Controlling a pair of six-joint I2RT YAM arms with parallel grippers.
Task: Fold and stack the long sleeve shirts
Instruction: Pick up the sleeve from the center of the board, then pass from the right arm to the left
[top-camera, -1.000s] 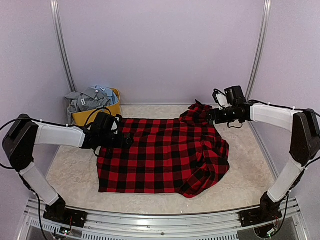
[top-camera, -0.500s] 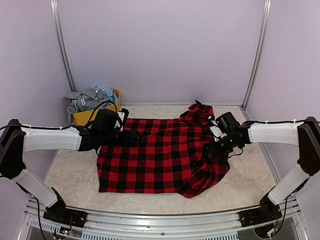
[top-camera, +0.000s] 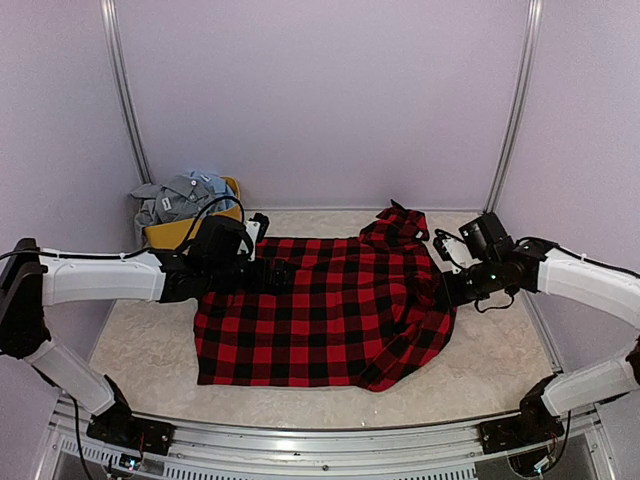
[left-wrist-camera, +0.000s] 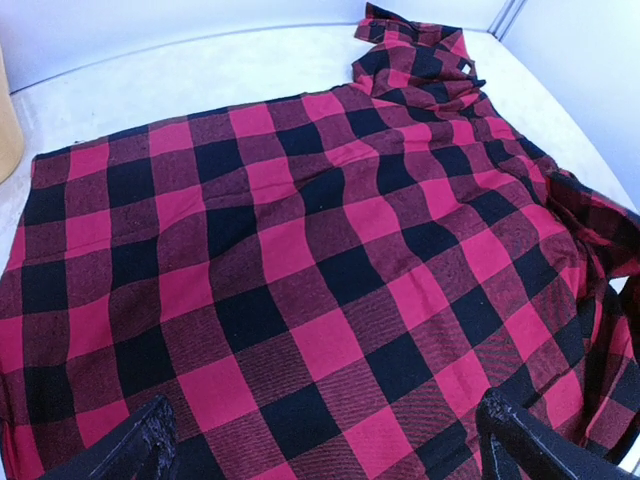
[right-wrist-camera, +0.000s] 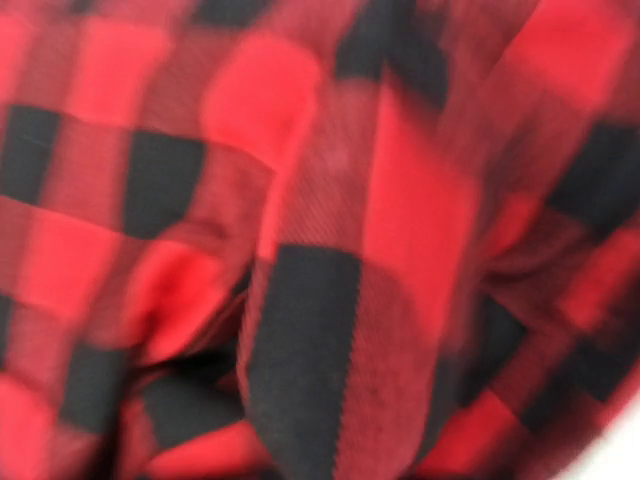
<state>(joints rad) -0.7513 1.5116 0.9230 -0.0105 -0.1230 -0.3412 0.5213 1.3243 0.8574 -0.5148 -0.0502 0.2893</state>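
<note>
A red-and-black check long sleeve shirt (top-camera: 320, 310) lies spread flat on the table, its collar (top-camera: 400, 222) at the back right. My left gripper (top-camera: 278, 272) hovers over its back-left part, open. In the left wrist view its two dark fingertips (left-wrist-camera: 150, 440) stand wide apart above the flat cloth (left-wrist-camera: 300, 250). My right gripper (top-camera: 452, 290) is at the shirt's rumpled right edge. The right wrist view is filled with blurred check cloth (right-wrist-camera: 320, 250), with a raised fold running down to where the shut jaws are; the fingers themselves are hidden.
A yellow tub (top-camera: 228, 222) at the back left holds grey and pale blue shirts (top-camera: 185, 195); its side shows at the left wrist view's edge (left-wrist-camera: 5, 130). Pale walls and metal posts (top-camera: 125, 100) close in the table. A metal rail (top-camera: 320, 435) runs along the near edge.
The right arm swung from the collar down to the shirt's right edge and its jaws shut there. The left gripper slid right over the shirt and stayed open.
</note>
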